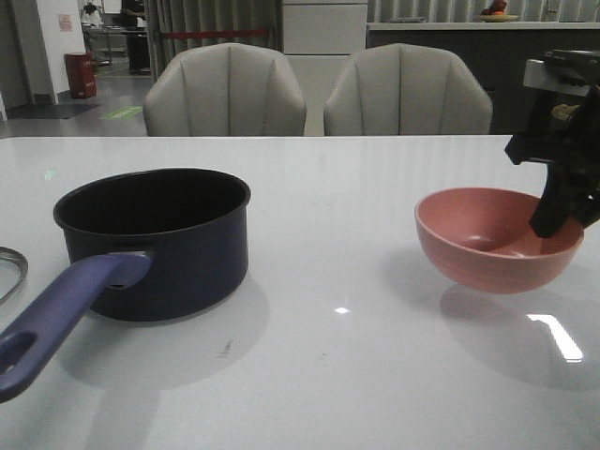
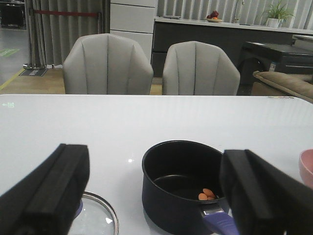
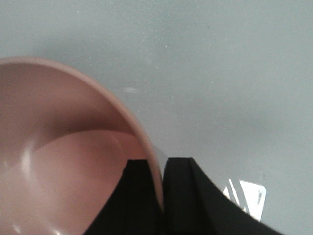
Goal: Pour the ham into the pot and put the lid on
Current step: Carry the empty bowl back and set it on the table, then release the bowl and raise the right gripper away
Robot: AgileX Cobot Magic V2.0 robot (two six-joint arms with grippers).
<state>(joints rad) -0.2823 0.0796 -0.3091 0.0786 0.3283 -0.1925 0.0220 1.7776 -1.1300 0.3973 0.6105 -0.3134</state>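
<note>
The dark navy pot (image 1: 155, 244) stands at the table's left, its purplish-blue handle (image 1: 66, 314) pointing to the near left. In the left wrist view the pot (image 2: 181, 196) holds the ham (image 2: 207, 194), a few orange-pink slices on its black floor. The glass lid (image 2: 95, 218) lies flat beside the pot; only its rim (image 1: 7, 272) shows at the front view's left edge. My left gripper (image 2: 154, 152) is open and empty, on the near side of the lid and pot. My right gripper (image 1: 553, 220) is shut on the rim of the empty salmon-pink bowl (image 1: 487, 239), one finger inside and one outside (image 3: 159, 166).
Two grey chairs (image 1: 225, 94) (image 1: 408, 94) stand behind the table's far edge. The bowl's edge shows at the right of the left wrist view (image 2: 307, 166). White tabletop (image 1: 337, 281) lies between pot and bowl.
</note>
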